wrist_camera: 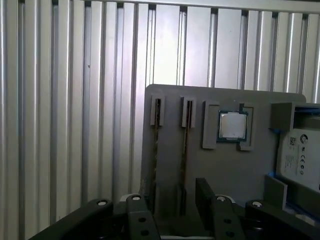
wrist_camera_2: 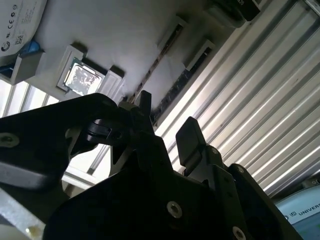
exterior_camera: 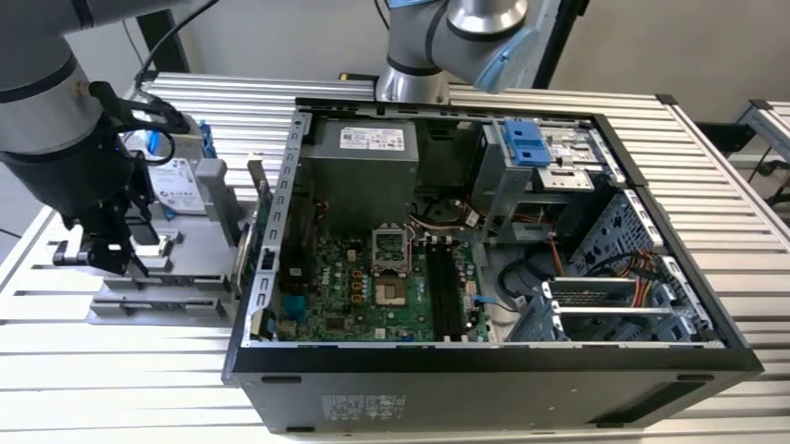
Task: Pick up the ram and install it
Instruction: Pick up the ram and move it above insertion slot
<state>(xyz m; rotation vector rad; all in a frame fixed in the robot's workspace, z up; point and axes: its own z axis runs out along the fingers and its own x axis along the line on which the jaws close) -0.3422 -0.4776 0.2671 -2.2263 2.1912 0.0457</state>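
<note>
Closest to my wrist cameras is the gripper (wrist_camera: 172,212), its two black fingers (wrist_camera: 137,215) spread apart with nothing between them, hovering over the parts holder at the exterior view's left of the computer. Going down in size, the slatted table (exterior_camera: 704,157) carries everything. The open computer case (exterior_camera: 494,370) takes the middle of it, with the motherboard (exterior_camera: 351,296) facing up and its long memory slots (exterior_camera: 447,287) well apart from the gripper. The grey holder plate (wrist_camera: 225,175) sits just beside the case wall. On it I see the hard drive (wrist_camera: 300,155), then the ram (wrist_camera: 184,145) standing on edge in a groove. A second stick (wrist_camera: 156,135) lies parallel beside it, and the small square processor (wrist_camera: 232,125) is next to the ram. Both sticks run lengthwise straight away from the gripper, toward the gap between its fingers, so the fingers face their broad sides. I can't tell which stick it is centred on. Sideways room looks tight, with the groove brackets and the neighbouring stick near; above the sticks it is open.
</note>
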